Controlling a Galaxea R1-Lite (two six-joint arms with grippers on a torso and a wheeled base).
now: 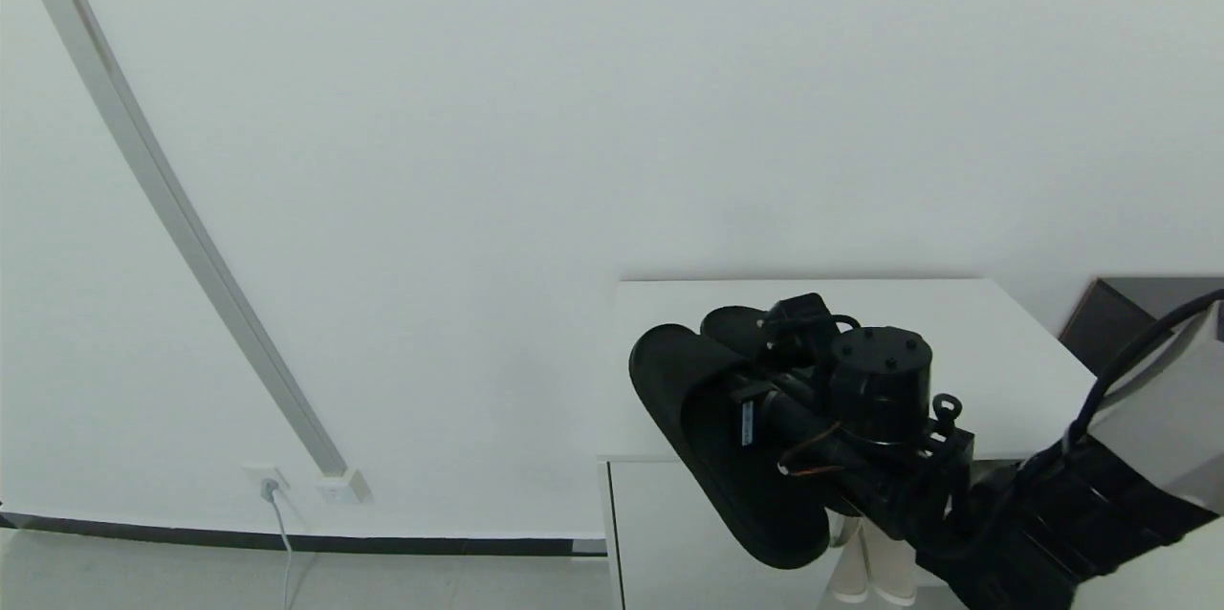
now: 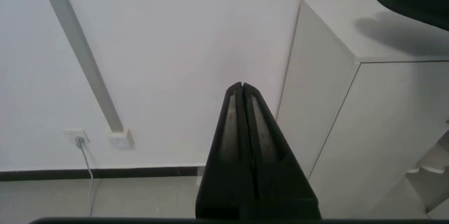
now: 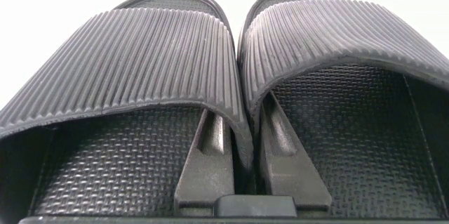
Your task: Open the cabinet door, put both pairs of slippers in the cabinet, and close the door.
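Since the slippers (image 1: 712, 428) look like light, bendy rubber with ribbed straps, they should not slip much. The best hold is probably at the inner sides, where the two touch. The right gripper (image 3: 242, 136) has one finger under each strap and pinches those sides together. The pair hangs tilted over the front edge of the cabinet (image 1: 956, 333), lower right of the head view. I cannot tell if its door is open or what is inside. The left gripper (image 2: 242, 97) is closed on nothing.
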